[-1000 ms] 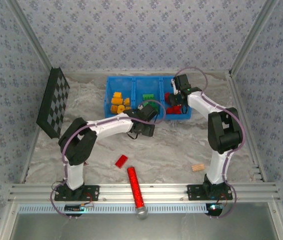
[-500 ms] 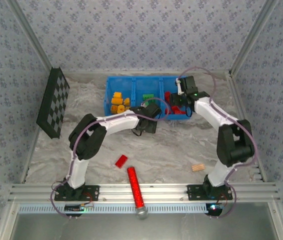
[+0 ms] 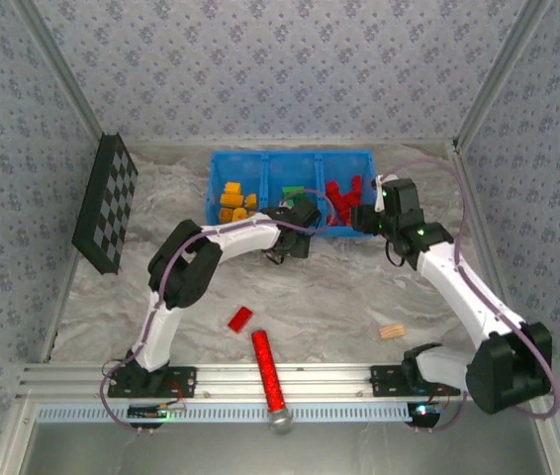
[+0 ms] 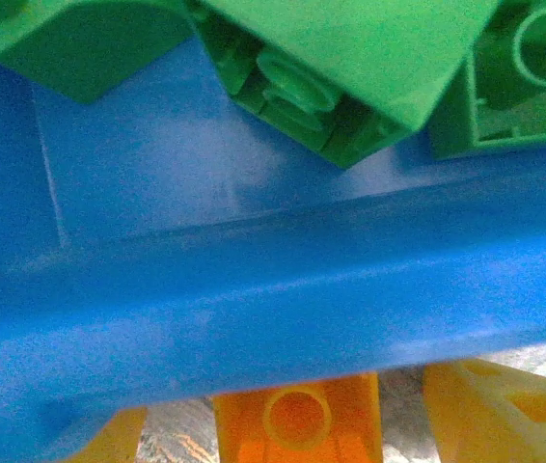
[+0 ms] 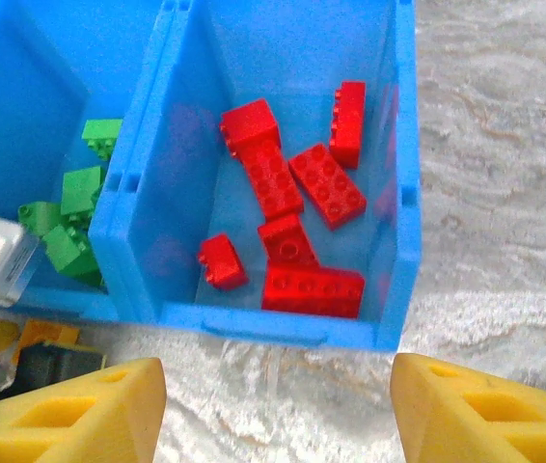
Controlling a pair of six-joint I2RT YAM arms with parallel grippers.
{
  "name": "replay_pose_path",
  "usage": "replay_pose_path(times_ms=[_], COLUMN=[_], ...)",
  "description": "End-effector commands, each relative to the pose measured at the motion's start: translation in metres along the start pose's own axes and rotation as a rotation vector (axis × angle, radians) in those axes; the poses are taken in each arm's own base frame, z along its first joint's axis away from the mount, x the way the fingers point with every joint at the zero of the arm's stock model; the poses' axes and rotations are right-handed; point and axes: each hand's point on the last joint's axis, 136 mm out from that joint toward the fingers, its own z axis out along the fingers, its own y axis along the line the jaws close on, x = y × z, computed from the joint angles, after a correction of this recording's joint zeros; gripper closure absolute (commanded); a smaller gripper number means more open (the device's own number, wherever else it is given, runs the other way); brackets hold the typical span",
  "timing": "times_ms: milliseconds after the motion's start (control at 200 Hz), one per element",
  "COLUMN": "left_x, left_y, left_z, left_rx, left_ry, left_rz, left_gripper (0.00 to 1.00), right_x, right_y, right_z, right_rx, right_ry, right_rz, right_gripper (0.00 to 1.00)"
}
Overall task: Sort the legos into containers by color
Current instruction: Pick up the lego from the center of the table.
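Top external view, starting at the left: a flat black board [image 3: 105, 203] with a checker pattern stands tilted by the wall on the marbled grey-white table [image 3: 359, 287]. The bin [image 3: 260, 154], of smooth bright blue plastic, has three open rectangular compartments in a row. The left one holds chunky yellow-orange bricks [image 3: 233, 201].

On the table nearer the arms lie a single flat red brick [image 3: 239, 318] and a long glittery red cylinder [image 3: 268, 368] with a silver tip.

Green bricks [image 3: 295, 191] fill the middle compartment. The left gripper [image 4: 292, 405] hangs at the bin's near wall. Its yellow fingers [image 4: 495, 410] are spread, and an orange brick [image 4: 297, 420] with a round stud sits between them, with bare marble showing on either side of it.

The right compartment holds glossy, studded red bricks [image 5: 292, 212], mostly oblong. The right gripper [image 5: 278, 415] hovers over the table just outside that compartment, its ribbed yellow jaws wide apart and holding nothing. A small tan block [image 3: 391, 332] lies near the right arm's base.
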Motion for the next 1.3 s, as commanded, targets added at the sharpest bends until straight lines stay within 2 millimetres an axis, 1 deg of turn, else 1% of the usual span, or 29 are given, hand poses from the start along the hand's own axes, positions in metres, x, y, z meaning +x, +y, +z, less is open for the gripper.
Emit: replay_pose_path(times_ms=[0, 200, 385, 465, 565, 675, 790, 930, 1149, 1219, 1294], left_x=[-0.004, -0.001, 0.001, 0.003, 0.004, 0.006, 0.009, 0.017, 0.044, 0.055, 0.062], left_y=[-0.001, -0.003, -0.002, -0.002, -0.001, 0.000, 0.002, 0.006, 0.013, 0.017, 0.022], left_z=[0.006, 0.014, 0.020, 0.023, 0.024, 0.024, 0.021, 0.016, 0.002, -0.005, -0.014], left_rx=[0.003, 0.009, 0.009, 0.006, 0.002, 0.007, 0.008, 0.004, -0.005, -0.007, -0.009], left_ry=[0.002, 0.012, 0.016, 0.022, 0.025, 0.024, 0.028, 0.036, 0.069, 0.083, 0.085], left_rz=[-0.036, -0.047, -0.059, -0.057, -0.055, -0.048, -0.048, -0.046, -0.038, -0.034, -0.035], left_gripper=[0.28, 0.37, 0.49, 0.55, 0.63, 0.71, 0.74, 0.76, 0.78, 0.78, 0.78], right_x=[0.024, 0.061, 0.092, 0.106, 0.123, 0.137, 0.141, 0.139, 0.131, 0.125, 0.118], right_y=[0.005, 0.001, 0.009, 0.010, 0.011, 0.011, 0.012, 0.013, 0.020, 0.024, 0.030], right_z=[-0.013, -0.029, -0.040, -0.044, -0.046, -0.045, -0.044, -0.041, -0.033, -0.030, -0.028], right_rx=[-0.031, -0.018, -0.065, -0.067, -0.071, -0.069, -0.067, -0.067, -0.079, -0.088, -0.106], right_ry=[0.025, 0.064, 0.117, 0.139, 0.172, 0.206, 0.215, 0.212, 0.215, 0.213, 0.207], right_rz=[0.069, 0.126, 0.175, 0.187, 0.199, 0.203, 0.200, 0.198, 0.179, 0.168, 0.157], right_gripper=[0.36, 0.37, 0.36, 0.35, 0.34, 0.34, 0.34, 0.34, 0.33, 0.33, 0.33])
